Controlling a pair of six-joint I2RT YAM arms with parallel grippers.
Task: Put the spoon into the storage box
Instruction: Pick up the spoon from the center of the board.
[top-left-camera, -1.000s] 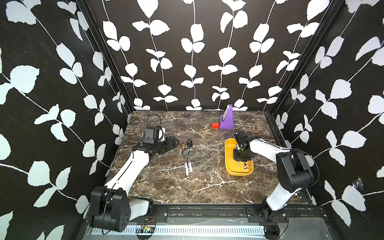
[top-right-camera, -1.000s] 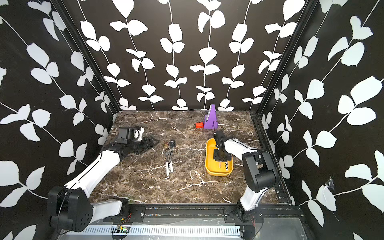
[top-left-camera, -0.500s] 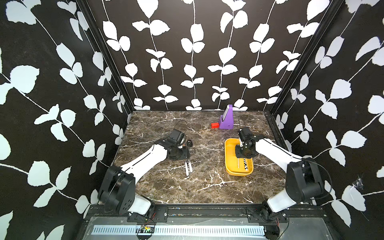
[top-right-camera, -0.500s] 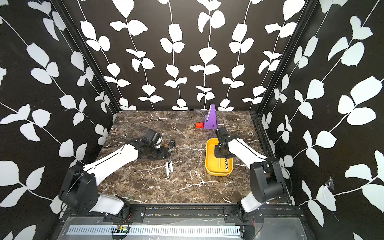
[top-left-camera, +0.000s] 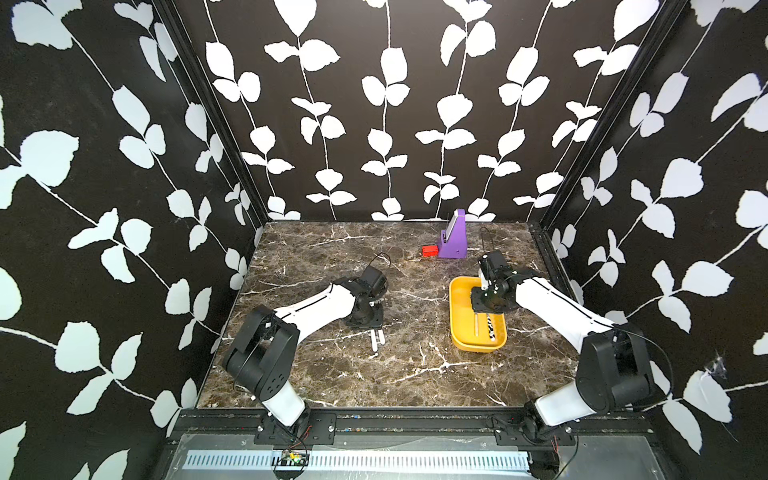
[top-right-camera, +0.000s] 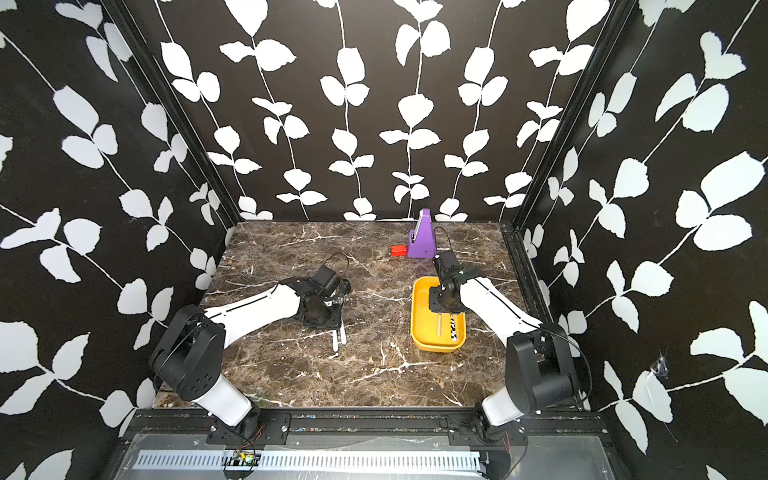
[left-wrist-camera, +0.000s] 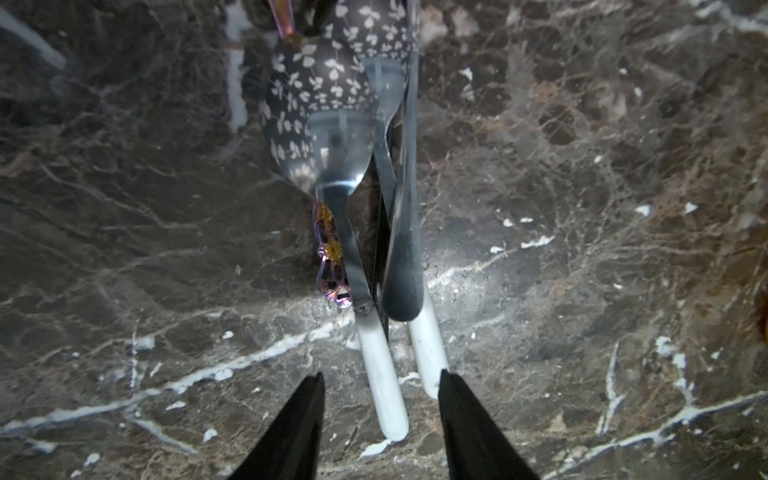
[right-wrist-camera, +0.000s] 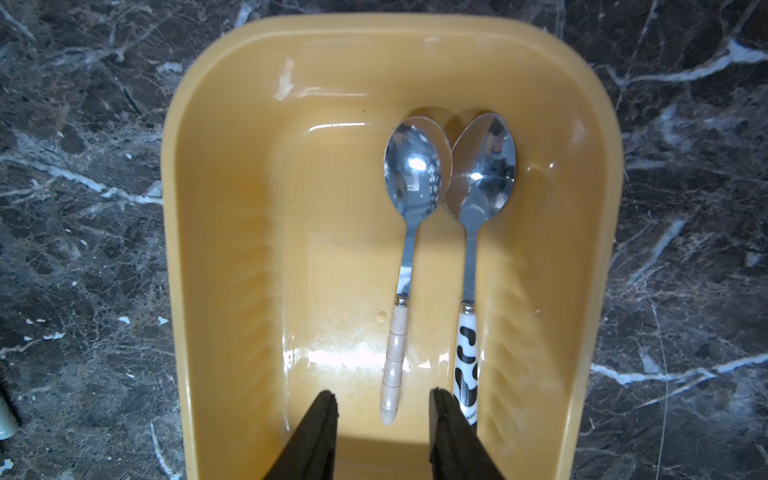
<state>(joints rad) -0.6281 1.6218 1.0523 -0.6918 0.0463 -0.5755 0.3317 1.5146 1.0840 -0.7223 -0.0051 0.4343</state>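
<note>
A steel spoon (left-wrist-camera: 336, 145) with a white handle lies on the marble table, close beside a second white-handled utensil (left-wrist-camera: 428, 353). My left gripper (left-wrist-camera: 380, 376) hangs open just over their handle ends, one finger on each side, holding nothing. In both top views it (top-left-camera: 365, 318) hides all but the handle tips (top-right-camera: 338, 336). The yellow storage box (right-wrist-camera: 232, 208) holds a beige-handled spoon (right-wrist-camera: 395, 353) and a cow-patterned spoon (right-wrist-camera: 465, 357). Over the box's end my right gripper (right-wrist-camera: 382, 399) stands open and empty. In a top view it (top-left-camera: 484, 305) is above the box (top-left-camera: 455, 328).
A purple wedge stand (top-left-camera: 453, 237) and a small red block (top-left-camera: 430, 250) sit at the back of the table. A small iridescent purple-gold piece (left-wrist-camera: 330, 257) lies against the spoon's neck. Black leaf-patterned walls close in three sides.
My left arm has swung in from the table's left to the white-handled utensils, and its jaws have narrowed. My right gripper has drawn back slightly over the box with its jaws a little wider.
</note>
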